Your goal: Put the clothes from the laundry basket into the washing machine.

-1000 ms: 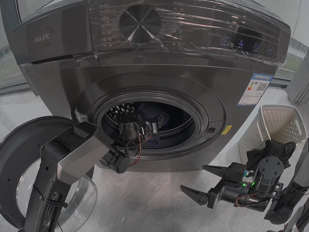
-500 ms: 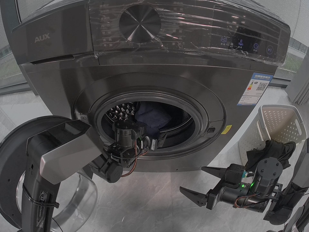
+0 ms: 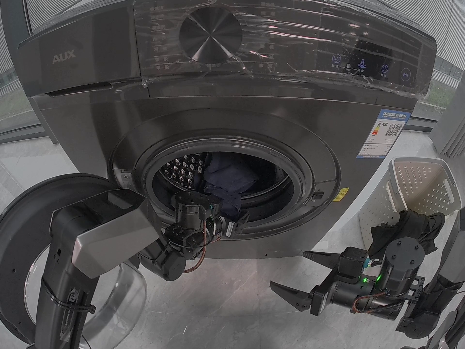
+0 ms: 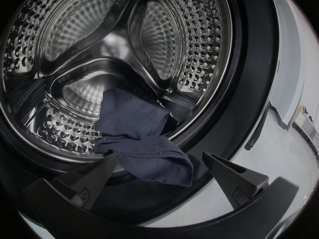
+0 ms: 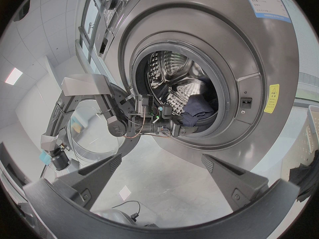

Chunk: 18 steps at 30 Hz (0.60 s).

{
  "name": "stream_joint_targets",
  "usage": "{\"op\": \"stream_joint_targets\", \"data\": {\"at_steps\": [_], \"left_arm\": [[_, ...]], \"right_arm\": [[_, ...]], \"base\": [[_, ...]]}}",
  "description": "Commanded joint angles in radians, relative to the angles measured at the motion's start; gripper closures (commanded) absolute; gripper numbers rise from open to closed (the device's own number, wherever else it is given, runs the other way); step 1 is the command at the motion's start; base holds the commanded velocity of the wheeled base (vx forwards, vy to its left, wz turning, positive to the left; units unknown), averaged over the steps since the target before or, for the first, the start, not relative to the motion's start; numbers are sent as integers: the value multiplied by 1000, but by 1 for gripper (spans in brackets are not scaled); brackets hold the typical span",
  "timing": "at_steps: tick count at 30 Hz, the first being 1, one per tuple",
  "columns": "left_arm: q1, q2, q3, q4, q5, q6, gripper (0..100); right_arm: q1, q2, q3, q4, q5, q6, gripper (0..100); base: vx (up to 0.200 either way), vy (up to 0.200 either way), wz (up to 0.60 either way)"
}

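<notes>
A navy garment (image 3: 227, 175) lies in the washing machine drum (image 4: 99, 50), one end draped over the black door seal (image 4: 206, 117). My left gripper (image 3: 237, 219) is open just outside the lower rim of the opening; the garment's hanging end (image 4: 156, 163) lies between and beyond its fingertips (image 4: 109, 161), and whether they touch it I cannot tell. In the right wrist view that gripper (image 5: 181, 129) sits in front of the garment (image 5: 197, 108). My right gripper (image 3: 290, 270) hangs open over the floor, beside the white laundry basket (image 3: 421, 180), which holds a dark garment (image 3: 411, 224).
The washer's round door (image 3: 29, 229) stands swung open at the left, close behind my left arm. Grey tiled floor (image 3: 232, 296) lies free between the machine front and my right arm. The basket stands on the floor to the washer's right.
My left gripper has drawn back out of the drum to the rim, leaving the navy garment inside. The right arm has barely moved.
</notes>
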State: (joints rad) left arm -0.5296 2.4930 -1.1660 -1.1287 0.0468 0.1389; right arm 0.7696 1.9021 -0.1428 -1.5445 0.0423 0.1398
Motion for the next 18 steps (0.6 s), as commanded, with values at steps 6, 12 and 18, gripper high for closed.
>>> {"op": "stream_joint_targets", "data": {"at_steps": [6, 12, 18], "left_arm": [[5, 40, -58, -26, -1, -1, 100], [3, 38, -138, -51, -1, -15, 100], [20, 43, -259, -52, 15, -51, 100]], "right_arm": [[0, 2, 0, 0, 1, 0, 0], [0, 0, -1, -2, 1, 0, 0], [0, 2, -3, 0, 1, 0, 0]], "base": [[0, 0, 0], [0, 0, 0], [0, 0, 0]]}}
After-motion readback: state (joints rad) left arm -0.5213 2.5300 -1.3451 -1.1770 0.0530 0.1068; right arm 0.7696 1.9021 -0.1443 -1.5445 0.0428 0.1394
